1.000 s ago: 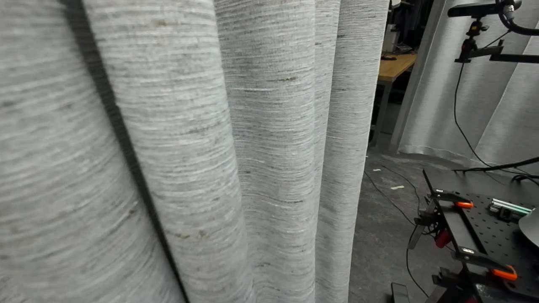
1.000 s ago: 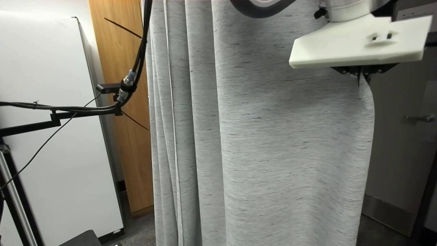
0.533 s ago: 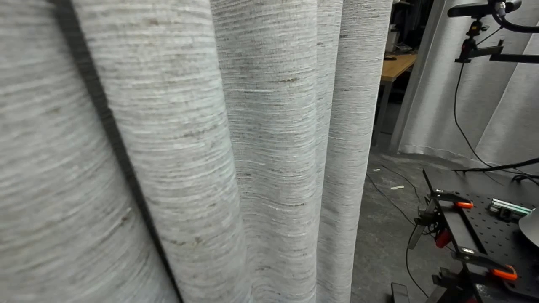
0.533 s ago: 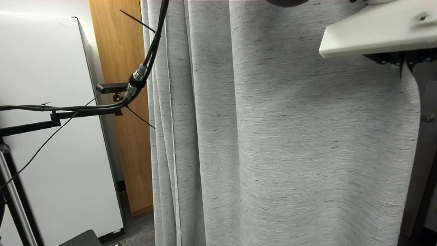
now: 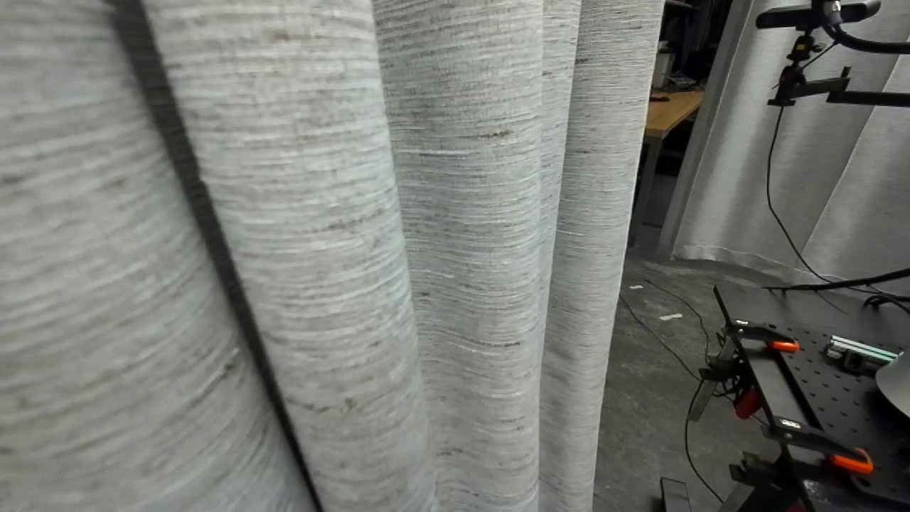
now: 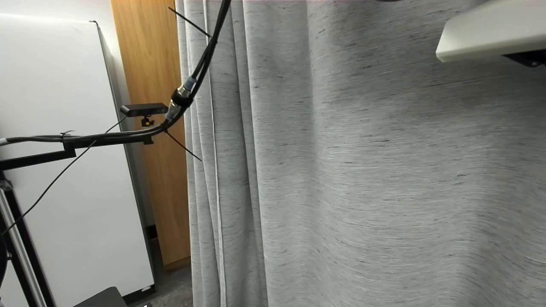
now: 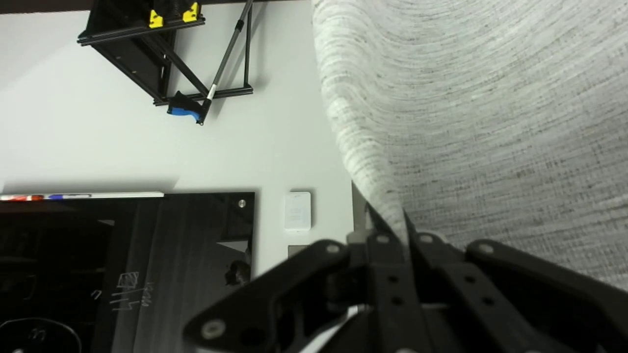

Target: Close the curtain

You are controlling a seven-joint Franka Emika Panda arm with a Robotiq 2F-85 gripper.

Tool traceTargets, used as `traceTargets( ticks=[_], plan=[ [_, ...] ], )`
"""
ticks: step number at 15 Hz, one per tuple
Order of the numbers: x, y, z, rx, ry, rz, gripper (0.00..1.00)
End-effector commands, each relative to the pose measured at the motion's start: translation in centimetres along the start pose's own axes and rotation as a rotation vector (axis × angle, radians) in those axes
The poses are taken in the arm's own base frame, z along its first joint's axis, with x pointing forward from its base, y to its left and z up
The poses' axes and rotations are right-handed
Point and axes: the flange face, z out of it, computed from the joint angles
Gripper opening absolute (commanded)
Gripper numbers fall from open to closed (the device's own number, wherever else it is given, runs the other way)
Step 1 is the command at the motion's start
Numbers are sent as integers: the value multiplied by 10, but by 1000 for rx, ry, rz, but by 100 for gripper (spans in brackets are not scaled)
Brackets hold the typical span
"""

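Note:
The curtain is light grey woven cloth with dark flecks. It hangs in folds in both exterior views (image 5: pixel 469 249) (image 6: pixel 384 170). In the wrist view the curtain (image 7: pixel 500 127) fills the right side, and its edge runs down between the fingertips. My gripper (image 7: pixel 387 215) is shut on that edge, with the cloth pinched between its black fingers. In an exterior view only the white mount (image 6: pixel 495 34) and a bit of the black gripper body show at the upper right. The fingertips and the held edge are out of that view.
Black cables (image 6: pixel 183 100) hang before the curtain's left folds. A white board (image 6: pixel 72 149) and wooden panel (image 6: pixel 151 128) stand at left. A black perforated table (image 5: pixel 839 398) with orange-handled clamps stands right of the curtain. The wrist view shows a wall-mounted black board (image 7: pixel 181 255).
In an exterior view, the arm has moved right and partly out of frame, drawing the curtain along. Its held edge has left that view, and the cloth is spread wider. The cables shifted right.

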Motion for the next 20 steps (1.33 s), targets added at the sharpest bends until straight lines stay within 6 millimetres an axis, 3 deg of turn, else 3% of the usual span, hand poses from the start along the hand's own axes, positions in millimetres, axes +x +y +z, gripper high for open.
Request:
traceTargets(
  ticks=[1,5,20],
  plan=[
    [-20,20,23,-79,-38,15,0],
    [-15,35,17,-114,-19,27,0],
    [-3,159,-15,-334,7,125,0]
  ],
)
